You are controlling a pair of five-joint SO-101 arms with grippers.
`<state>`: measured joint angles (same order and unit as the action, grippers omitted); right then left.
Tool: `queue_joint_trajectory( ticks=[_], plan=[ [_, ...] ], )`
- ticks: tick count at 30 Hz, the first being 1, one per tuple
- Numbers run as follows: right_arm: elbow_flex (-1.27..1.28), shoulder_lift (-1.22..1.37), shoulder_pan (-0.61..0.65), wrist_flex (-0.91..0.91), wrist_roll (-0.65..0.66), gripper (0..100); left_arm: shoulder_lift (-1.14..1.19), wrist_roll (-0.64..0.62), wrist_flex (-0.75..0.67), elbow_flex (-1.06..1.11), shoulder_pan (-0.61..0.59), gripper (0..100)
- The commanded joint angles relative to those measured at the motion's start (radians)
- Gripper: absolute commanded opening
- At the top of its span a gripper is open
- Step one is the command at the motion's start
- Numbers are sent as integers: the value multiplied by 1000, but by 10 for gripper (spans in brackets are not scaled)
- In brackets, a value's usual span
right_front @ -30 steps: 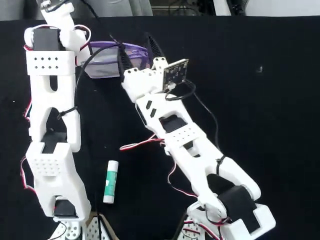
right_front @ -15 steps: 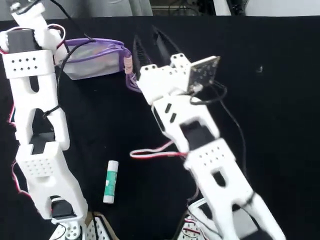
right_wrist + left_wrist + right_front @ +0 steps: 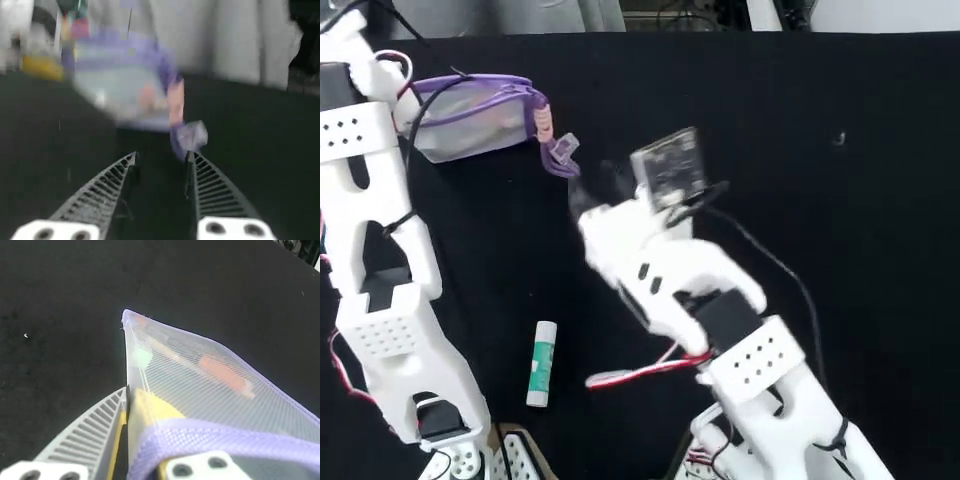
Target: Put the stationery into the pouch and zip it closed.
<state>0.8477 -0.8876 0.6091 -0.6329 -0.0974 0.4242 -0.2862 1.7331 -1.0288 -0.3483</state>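
Left gripper [image 3: 127,396]: closed on one end of the pouch [image 3: 470,113]. The purple zipper band and the translucent mesh wall are clamped between its fingers [image 3: 86,439].

Pouch: located at the far-left corner of the black table [image 3: 840,250]. Its long axis runs roughly parallel to the far edge. Orange, green and yellow items [image 3: 224,375] are visible through the mesh in the left wrist view. The zipper pull tab [image 3: 561,152] projects from the end of the pouch that faces the right arm. Whether the zipper is fully closed cannot be determined.

Right gripper [image 3: 160,159]: jaws apart, holding nothing. It points toward the tab end of the pouch and is near it but not in contact.

Glue stick [image 3: 541,363]: white body with a green label. It lies flat on the table near the near edge, outside the pouch, just beside the left arm's base and well apart from both grippers.
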Motion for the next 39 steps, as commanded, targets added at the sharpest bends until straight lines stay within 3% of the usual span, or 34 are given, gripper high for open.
queue_joint_trajectory(
  ticks=[1,9,15,24,32,39],
  plan=[
    [-70,-30,100,-147,74,145,-15,-8,-28,-15,-38,29],
    [-74,90,184,-222,29,148,-15,-9,-43,-22,-96,29],
    [-159,329,315,-334,29,277,-15,-11,-84,-16,-147,29],
    [-242,572,437,-365,29,283,-15,-12,-94,-24,-186,29],
    [-344,794,457,-374,-72,283,-15,-12,-97,-22,-189,29],
    [-438,967,457,-405,-77,283,-15,-12,-97,-19,-189,29]
  ],
)
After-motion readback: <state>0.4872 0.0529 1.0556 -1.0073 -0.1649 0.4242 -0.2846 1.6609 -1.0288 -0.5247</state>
